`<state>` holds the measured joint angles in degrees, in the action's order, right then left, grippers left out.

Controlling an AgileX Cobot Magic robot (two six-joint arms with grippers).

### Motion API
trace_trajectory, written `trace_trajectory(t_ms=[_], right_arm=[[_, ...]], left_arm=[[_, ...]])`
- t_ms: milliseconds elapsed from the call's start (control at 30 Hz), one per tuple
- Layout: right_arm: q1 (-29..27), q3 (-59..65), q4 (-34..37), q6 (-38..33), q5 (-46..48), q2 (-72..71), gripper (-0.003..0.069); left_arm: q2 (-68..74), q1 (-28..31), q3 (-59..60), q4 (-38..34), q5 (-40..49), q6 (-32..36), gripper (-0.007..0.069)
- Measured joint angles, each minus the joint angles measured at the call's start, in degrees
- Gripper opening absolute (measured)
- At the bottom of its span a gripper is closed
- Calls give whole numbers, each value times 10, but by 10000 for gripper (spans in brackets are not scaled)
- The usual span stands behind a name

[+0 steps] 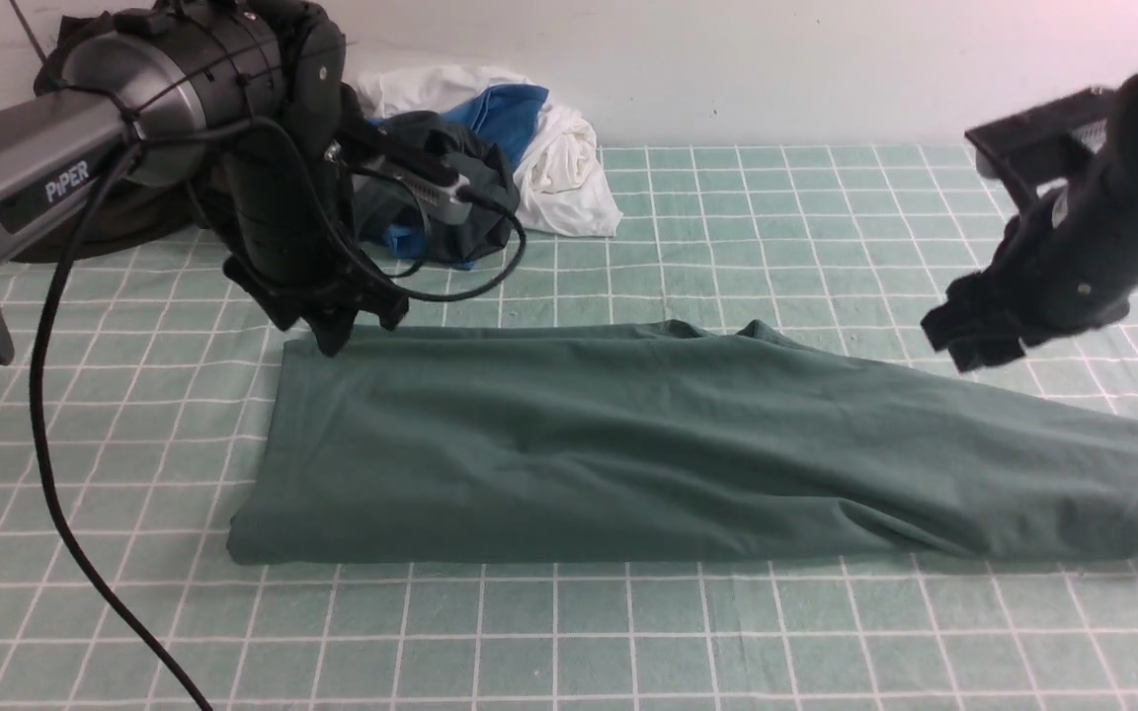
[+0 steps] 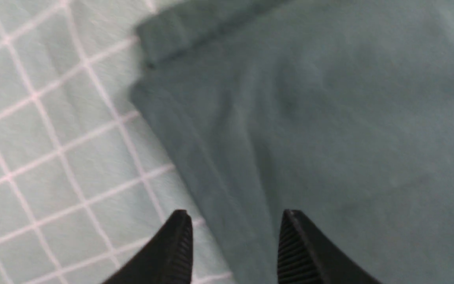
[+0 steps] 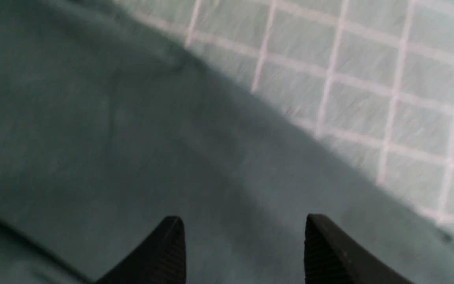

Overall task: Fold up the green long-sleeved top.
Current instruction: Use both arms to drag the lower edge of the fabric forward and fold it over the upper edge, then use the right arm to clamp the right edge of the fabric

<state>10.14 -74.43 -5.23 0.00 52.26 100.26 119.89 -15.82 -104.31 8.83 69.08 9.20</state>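
On the checked tabletop (image 1: 569, 642) the green long-sleeved top (image 1: 628, 444) lies as a long folded band across the middle; it looks soft, light and limp, so I would pinch all layers at the end corners. Over its far edge the left pincer (image 2: 235, 215) stands partly apart and the right pincer (image 3: 243, 219) wider, both empty; other clothes (image 1: 559, 158) lie behind.

green long-sleeved top (image 1: 628, 444) folded long on gridded mat (image 1: 727, 632); left pincer (image 1: 357, 328) at its far corner, right pincer (image 1: 964, 346) above
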Motion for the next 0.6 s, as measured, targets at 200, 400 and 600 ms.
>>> trace_trajectory(t_ms=[200, 400, 600], right_arm=[[-4, 116, -9, 7, -48, -3, 388], [-73, 120, -118, 110, -140, 15, 388], [-163, 18, -141, 153, -78, 48, 388]], left_arm=[[-6, -17, 119, -71, 0, 34, 25], [-26, -17, 217, -69, -43, 30, -4], [-38, -19, 240, -58, -71, 15, -4]])
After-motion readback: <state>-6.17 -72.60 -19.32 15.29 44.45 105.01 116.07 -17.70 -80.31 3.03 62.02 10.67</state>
